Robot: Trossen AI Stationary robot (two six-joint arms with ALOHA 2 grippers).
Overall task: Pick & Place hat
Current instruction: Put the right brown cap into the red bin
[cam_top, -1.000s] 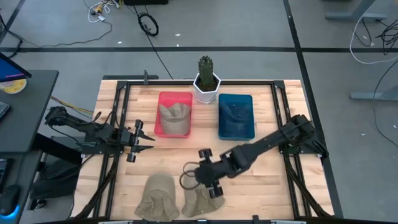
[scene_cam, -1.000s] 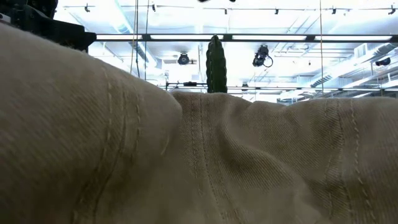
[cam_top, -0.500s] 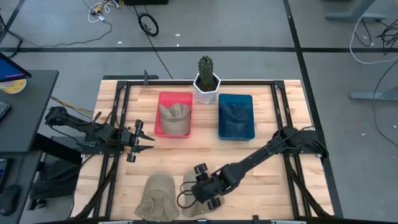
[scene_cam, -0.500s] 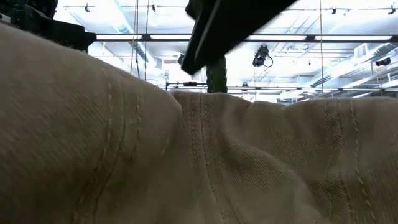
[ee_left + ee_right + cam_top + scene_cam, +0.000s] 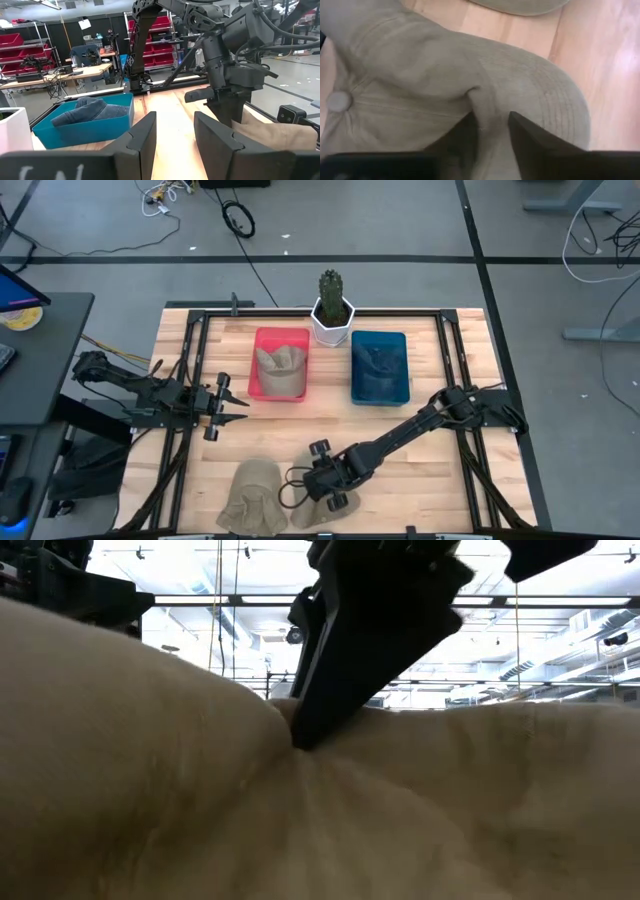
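A tan hat (image 5: 322, 508) lies crown up at the table's near edge; it fills the low view (image 5: 450, 810) and the right wrist view (image 5: 420, 80), where its top button (image 5: 339, 101) shows. My right gripper (image 5: 308, 486) is down on this hat and closing on it. A second tan hat (image 5: 255, 498) lies just left of it. My left gripper (image 5: 240, 408) waits open over the table's left side, touching nothing. My right gripper (image 5: 493, 125) has a raised fold of the hat's crown (image 5: 487, 107) between its two fingers. It comes slanting down from the table's far right. The finger (image 5: 330, 670) dents the cloth, and the hat lies on the table.
A red bin (image 5: 281, 340) holding a tan hat and a blue bin (image 5: 380, 345) holding a blue hat stand side by side toward the far edge. A cactus in a white pot (image 5: 332, 315) stands between them, farther back. Bare wood lies mid-table.
My right gripper has moved toward the table's near edge and a little left, and has come down onto the right-hand tan hat. Its finger has entered the low view and pressed into the crown, which now shows a dent and a raised fold.
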